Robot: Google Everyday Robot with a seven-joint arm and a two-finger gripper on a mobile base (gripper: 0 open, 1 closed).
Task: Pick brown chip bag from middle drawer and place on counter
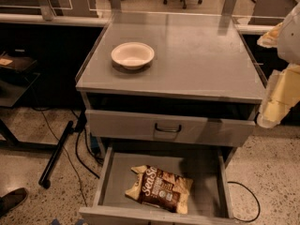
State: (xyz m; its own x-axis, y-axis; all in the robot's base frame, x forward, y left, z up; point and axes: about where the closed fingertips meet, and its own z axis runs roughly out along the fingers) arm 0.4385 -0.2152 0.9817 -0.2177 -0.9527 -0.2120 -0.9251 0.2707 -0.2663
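Observation:
The brown chip bag (160,189) lies flat on the floor of the open middle drawer (206,179), left of centre and near the front. The drawer is pulled out below the cabinet. The counter (197,55) is the grey cabinet top above it. My gripper (271,111) hangs at the right edge of the view, beside the counter's right front corner. It is above and to the right of the drawer, well apart from the bag, and holds nothing that I can see.
A white round bowl (132,55) sits on the counter's left half. A grey drawer front with a dark handle (168,128) is above the open drawer. Cables and a black bar (56,153) lie on the floor at left, and a shoe (11,200) is at bottom left.

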